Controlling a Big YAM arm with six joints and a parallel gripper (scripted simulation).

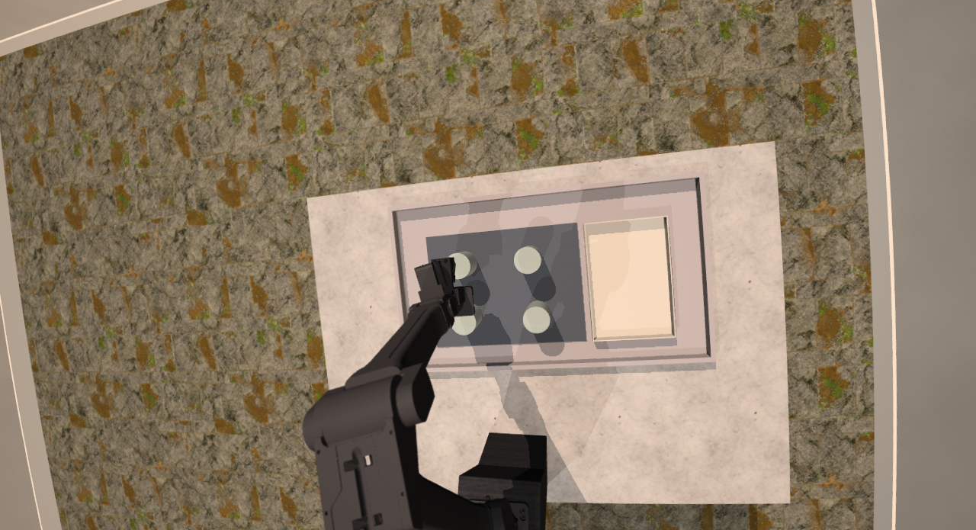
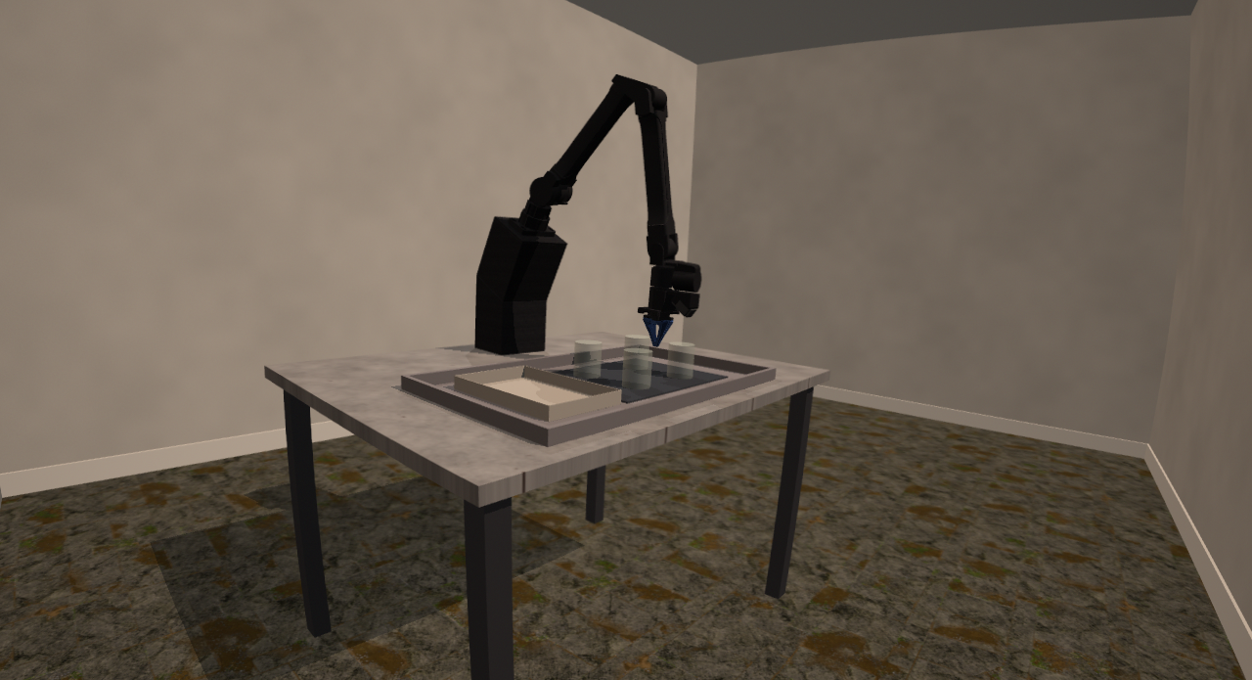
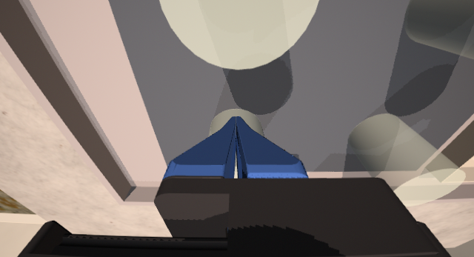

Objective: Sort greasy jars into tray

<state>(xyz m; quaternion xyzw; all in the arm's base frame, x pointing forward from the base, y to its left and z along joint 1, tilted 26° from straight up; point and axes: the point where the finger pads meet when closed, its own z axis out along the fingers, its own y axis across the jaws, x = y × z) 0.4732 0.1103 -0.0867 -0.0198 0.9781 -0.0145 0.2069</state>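
Note:
Four pale jars stand mouth down on the dark mat (image 1: pixel 566 240): back left (image 1: pixel 463 263) (image 2: pixel 681 361) (image 3: pixel 238 31), back right (image 1: pixel 527 260) (image 2: pixel 637 371) (image 3: pixel 441 16), front left (image 1: pixel 464 323) (image 2: pixel 636 339) (image 3: pixel 219 124) and front right (image 1: pixel 536 319) (image 2: pixel 587 359) (image 3: pixel 374 138), as the top view shows them. My gripper (image 2: pixel 657 344) (image 3: pixel 235 123) is shut, its blue fingertips together with nothing between them. It points down between the two left jars, its tips at about jar-top height. It hides part of both left jars in the top view. The cream tray (image 1: pixel 630 281) (image 2: pixel 582 404) holds no jar. Grease cannot be seen.
A raised rim (image 1: pixel 703 268) (image 2: pixel 651 421) (image 3: pixel 67 90) surrounds the mat and tray. The tray stands just right of the mat in the top view. My arm (image 1: pixel 354 418) (image 2: pixel 658 168) reaches in from the base (image 2: pixel 516 291) at the table's near side.

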